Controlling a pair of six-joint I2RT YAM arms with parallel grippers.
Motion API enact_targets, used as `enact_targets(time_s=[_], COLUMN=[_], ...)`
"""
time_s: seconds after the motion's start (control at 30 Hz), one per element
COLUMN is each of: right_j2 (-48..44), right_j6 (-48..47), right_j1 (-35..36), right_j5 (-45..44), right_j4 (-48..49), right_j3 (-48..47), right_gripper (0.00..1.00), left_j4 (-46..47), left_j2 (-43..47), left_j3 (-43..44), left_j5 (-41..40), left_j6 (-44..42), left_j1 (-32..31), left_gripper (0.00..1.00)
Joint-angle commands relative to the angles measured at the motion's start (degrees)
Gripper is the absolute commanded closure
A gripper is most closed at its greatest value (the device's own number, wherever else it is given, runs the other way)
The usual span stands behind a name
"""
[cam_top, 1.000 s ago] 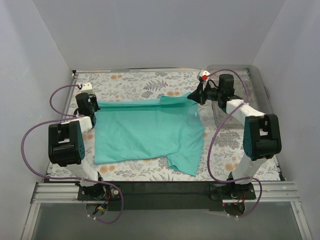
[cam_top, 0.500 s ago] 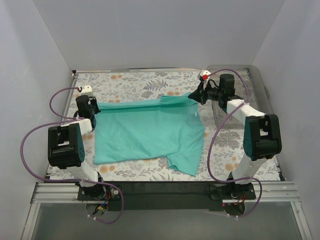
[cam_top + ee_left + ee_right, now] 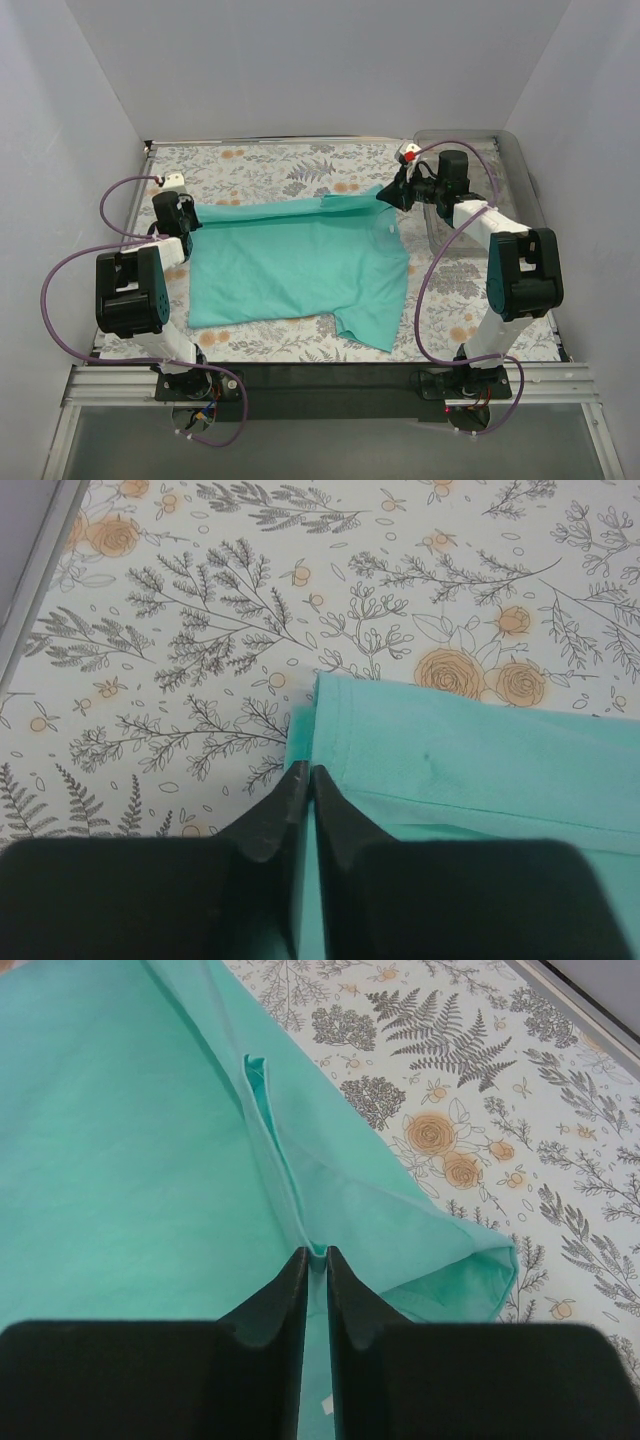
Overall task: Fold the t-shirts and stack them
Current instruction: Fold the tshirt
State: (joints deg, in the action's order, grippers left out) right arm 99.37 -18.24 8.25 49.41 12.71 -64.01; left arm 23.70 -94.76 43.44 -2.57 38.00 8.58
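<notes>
**Teal shirt pinched at its two far corners: fold at an early stage**

At far left, my left gripper (image 3: 188,218) is clenched on the shirt's far-left corner. In the left wrist view the fingertips (image 3: 290,785) meet, with teal hem showing under and between them. The t-shirt (image 3: 300,265) lies mid-table on the floral table cover (image 3: 270,165), spread nearly flat. It is plain teal-green soft cloth with no print. A narrow band runs along its far edge, which I read as a turned-over strip. A loose flap juts out towards me at the near-right corner. At right, my right gripper (image 3: 388,195) is also closed on cloth. The right wrist view shows its tips nipping a ridge of fabric beside a seam, with the corner curling just beyond. A clear bin (image 3: 510,150) stands at far right.

By my judgement little is done: no compact fold exists and no stack is visible. The main folds and the stacking remain.
</notes>
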Motion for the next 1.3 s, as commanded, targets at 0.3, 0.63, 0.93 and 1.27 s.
enact_targets(time_s=[0.3, 0.63, 0.93, 1.27], right_j2=[-3.48, 0.91, 3.10, 14.97], right_j6=[-1.10, -0.13, 9.97, 13.84], right_j1=[-0.25, 3.43, 5.02, 5.64], right_j5=[-0.10, 3.86, -24.87, -33.32], right_j4=[1.44, -14.27, -23.08, -26.51], right_j3=[-0.68, -7.18, -8.50, -19.22], right_gripper=[0.37, 0.49, 0.53, 0.59], left_j4=[-4.54, -14.29, -19.40, -22.91], left_j2=[10.99, 18.99, 25.59, 18.30], left_j3=[0.68, 3.05, -3.44, -1.16], left_j5=[-4.90, 0.63, 20.04, 25.77], left_j6=[5.68, 15.08, 22.99, 23.96], left_j1=[0.56, 1.53, 1.88, 1.88], left_gripper=[0.36, 0.24, 0.15, 0.16])
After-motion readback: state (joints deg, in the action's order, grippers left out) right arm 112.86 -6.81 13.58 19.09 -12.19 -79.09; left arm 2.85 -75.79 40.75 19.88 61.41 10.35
